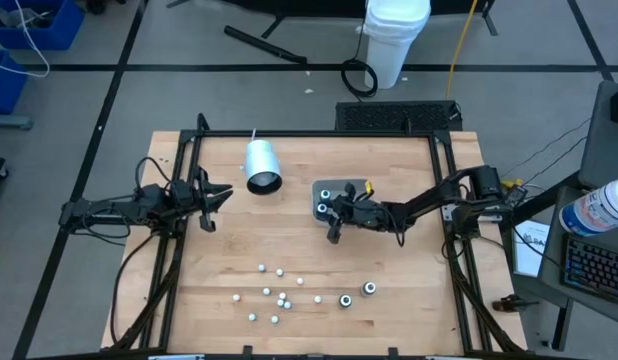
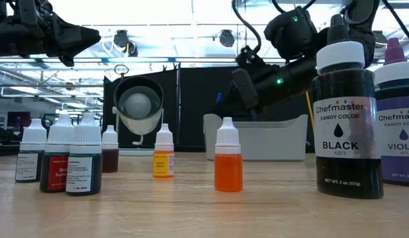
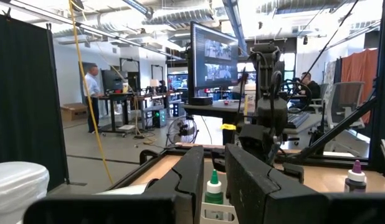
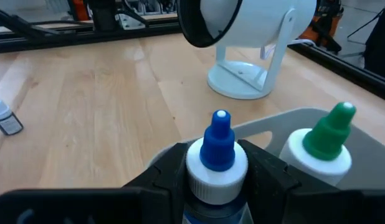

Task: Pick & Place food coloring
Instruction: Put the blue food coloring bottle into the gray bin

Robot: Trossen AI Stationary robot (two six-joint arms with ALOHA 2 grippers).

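Observation:
The food coloring is a set of small dropper bottles. Several stand near the table's front edge [image 1: 279, 296], seen up close in the low view, among them an orange one [image 2: 228, 165] and a large black one [image 2: 347, 125]. A blue-tipped bottle [image 4: 217, 149] sits in my right gripper [image 4: 217, 169] at the left side of the grey tray [image 1: 354, 187]. Beside it a green-tipped bottle [image 4: 326, 140] stands in the tray. My left gripper [image 1: 217, 196] waits at the table's left, slightly open, with nothing between its fingers. My right gripper pinches the blue-tipped bottle by its white cap [image 4: 208, 173], one finger [image 4: 171, 167] on each side. The fingers come nearly level from the table's right side. The bottle stands upright. The gripper hides its lower end, so I cannot tell whether it rests in the tray.
A white cylinder lamp on a stand [image 1: 261, 165] lies with its mouth toward the near edge, just left of the tray. Dark frame rails [image 1: 194, 150] border the wooden table. Bare wood lies between the tray and the loose bottles.

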